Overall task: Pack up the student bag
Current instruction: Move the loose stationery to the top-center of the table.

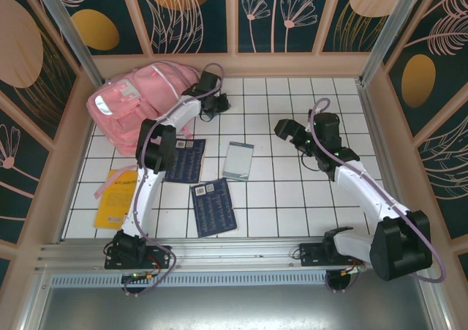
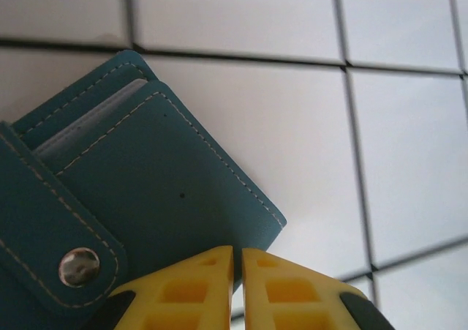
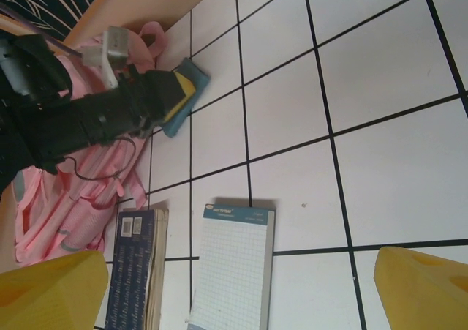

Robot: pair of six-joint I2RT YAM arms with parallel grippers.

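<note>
From above, the large soft pink backpack (image 1: 131, 99) lies in the far left corner of the white tiled worktop (image 1: 292, 198). The left gripper (image 1: 212, 103) is at the bag's right side. The right gripper (image 1: 287, 131) hangs over the worktop's right half. A grid-paper notepad (image 1: 238, 160) and two dark blue books (image 1: 183, 160) (image 1: 213, 207) lie mid-worktop, with a yellow book (image 1: 117, 198) near the left edge.

The left wrist camera shows yellow fingers (image 2: 197, 286) drawn to a thin slit, over the near edge of a teal stitched wallet (image 2: 146, 198) with a metal snap.

The right wrist camera shows its own yellow fingers spread wide with nothing between them, above the notepad. The pink backpack lies against the far wall.
</note>
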